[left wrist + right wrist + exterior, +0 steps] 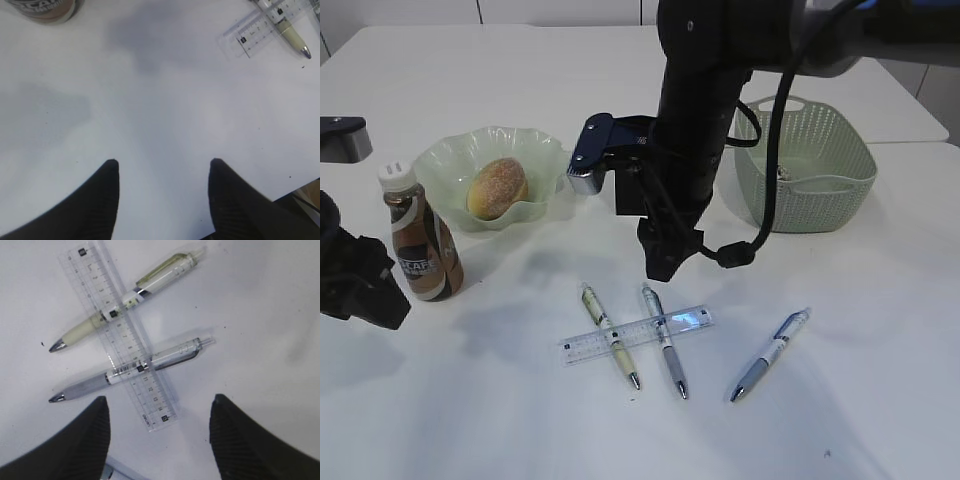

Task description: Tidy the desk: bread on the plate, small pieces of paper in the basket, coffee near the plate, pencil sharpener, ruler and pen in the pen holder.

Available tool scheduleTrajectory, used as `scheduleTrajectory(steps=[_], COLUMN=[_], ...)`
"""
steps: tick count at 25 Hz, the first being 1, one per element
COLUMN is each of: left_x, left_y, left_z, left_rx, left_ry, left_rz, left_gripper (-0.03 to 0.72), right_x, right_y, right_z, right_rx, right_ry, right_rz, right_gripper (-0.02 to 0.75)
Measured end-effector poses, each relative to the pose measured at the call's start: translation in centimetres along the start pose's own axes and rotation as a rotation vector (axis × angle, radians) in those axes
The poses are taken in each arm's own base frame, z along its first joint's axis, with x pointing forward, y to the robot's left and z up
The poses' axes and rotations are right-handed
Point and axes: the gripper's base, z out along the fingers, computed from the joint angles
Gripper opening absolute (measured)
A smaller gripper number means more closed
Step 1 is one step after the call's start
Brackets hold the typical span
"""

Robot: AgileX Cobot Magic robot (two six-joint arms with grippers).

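Pens lie nearest the front edge: a blue pen apart to the right, a grey pen and a cream pen crossed by the clear ruler. Behind them, the mesh basket stands right, the green plate already holds the bread, and the coffee bottle stands just beside it. A black pen holder is partly visible behind the right gripper. Hovering over the ruler, the right gripper is spread wide and empty; the left gripper is likewise agape over bare table. For a clean pick, I would straddle the ruler's free end, clear of both pens, and descend squarely.
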Motion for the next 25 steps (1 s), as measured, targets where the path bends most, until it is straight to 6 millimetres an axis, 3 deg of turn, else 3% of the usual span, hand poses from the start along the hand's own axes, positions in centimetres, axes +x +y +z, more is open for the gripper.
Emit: scheduleTrajectory(steps=[8, 12, 16, 25], left_x=[0.0, 0.0, 0.0, 0.0], left_y=[0.0, 0.0, 0.0, 0.0], left_z=[0.0, 0.0, 0.0, 0.0], left_rx=[-0.002, -0.002, -0.002, -0.002], left_ry=[0.000, 0.000, 0.000, 0.000], left_rz=[0.002, 0.002, 0.002, 0.002], left_gripper=[0.400, 0.400, 0.400, 0.400], right_x=[-2.2, -3.5, -3.8, -3.6], right_y=[3.0, 4.4, 4.8, 4.5], right_z=[0.3, 0.5, 0.6, 1.7], right_rx=[-0.007, 0.011, 0.018, 0.022], right_ry=[0.030, 0.058, 0.067, 0.110], right_rz=[-0.076, -0.130, -0.151, -0.159], right_gripper=[0.493, 0.454, 0.415, 0.445])
